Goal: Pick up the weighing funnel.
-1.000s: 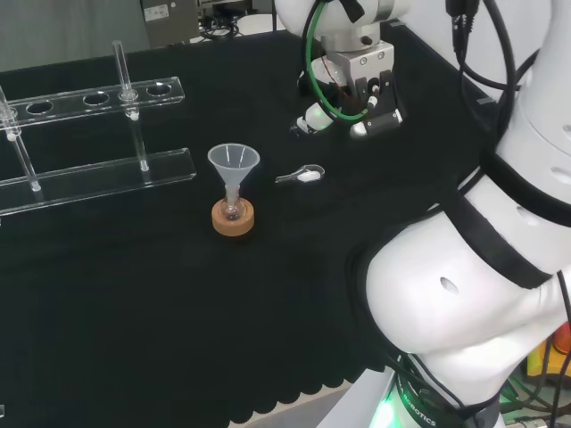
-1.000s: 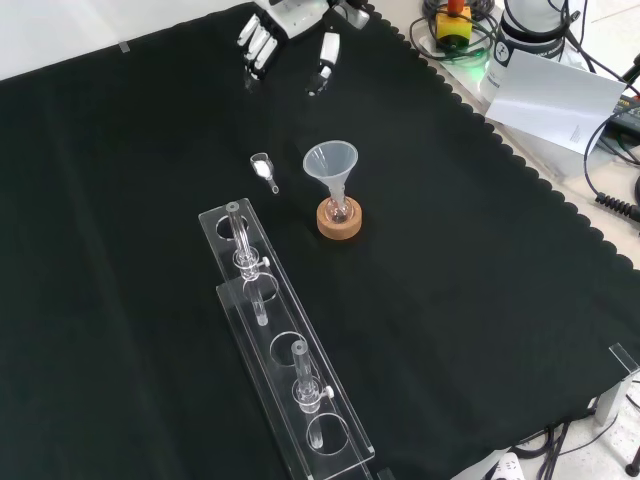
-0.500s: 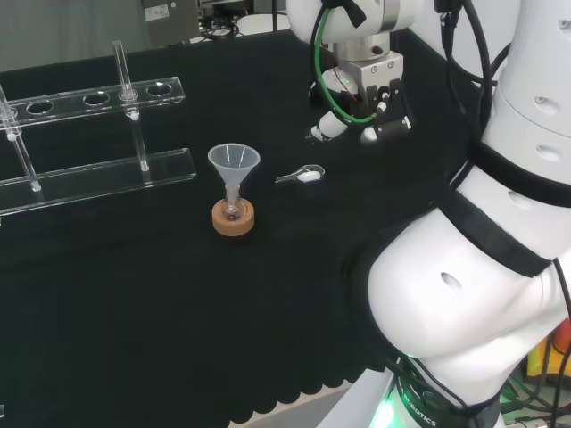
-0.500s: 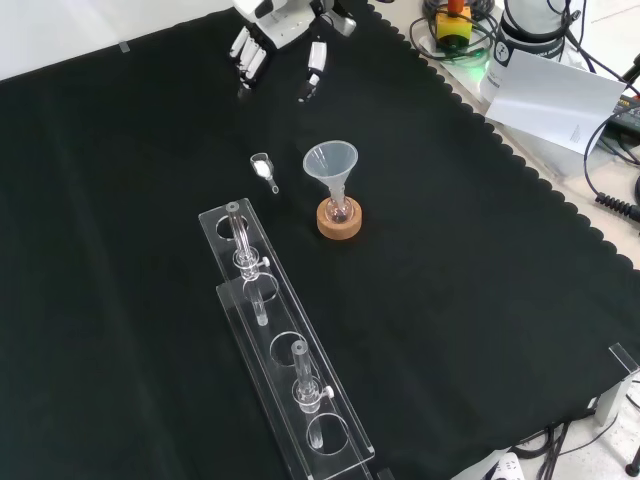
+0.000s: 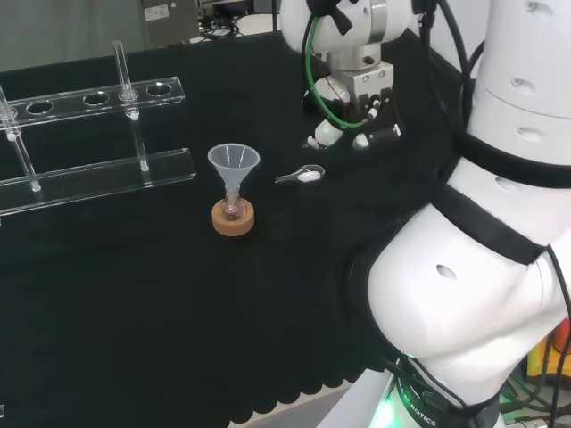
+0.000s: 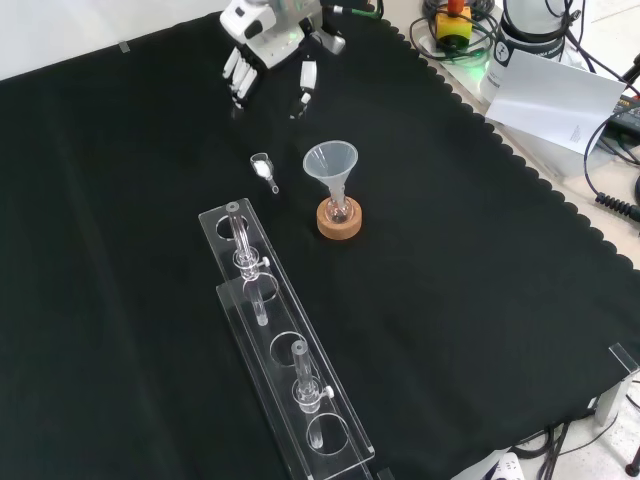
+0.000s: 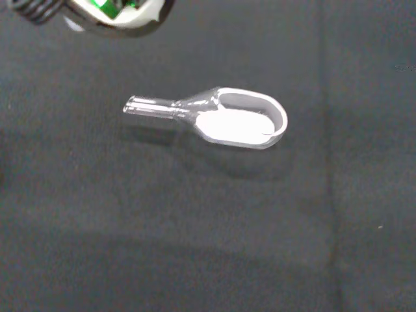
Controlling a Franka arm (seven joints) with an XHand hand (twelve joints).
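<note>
The weighing funnel, a small clear scoop with a short stem and white powder in its bowl, lies on the black cloth. In the head view the hand hangs above and to the right of it. The front view has the hand farther off than the scoop, fingers straight and spread, pointing down, holding nothing. A blurred part of the hand shows in the wrist view.
The big funnel stands in a small flask on a cork ring close beside the scoop. A clear tube rack holds upright tubes. The arm's white links fill the head view's right.
The hand has come closer to the weighing funnel, moving down in the head view and nearer in the front view. The scoop has not moved.
</note>
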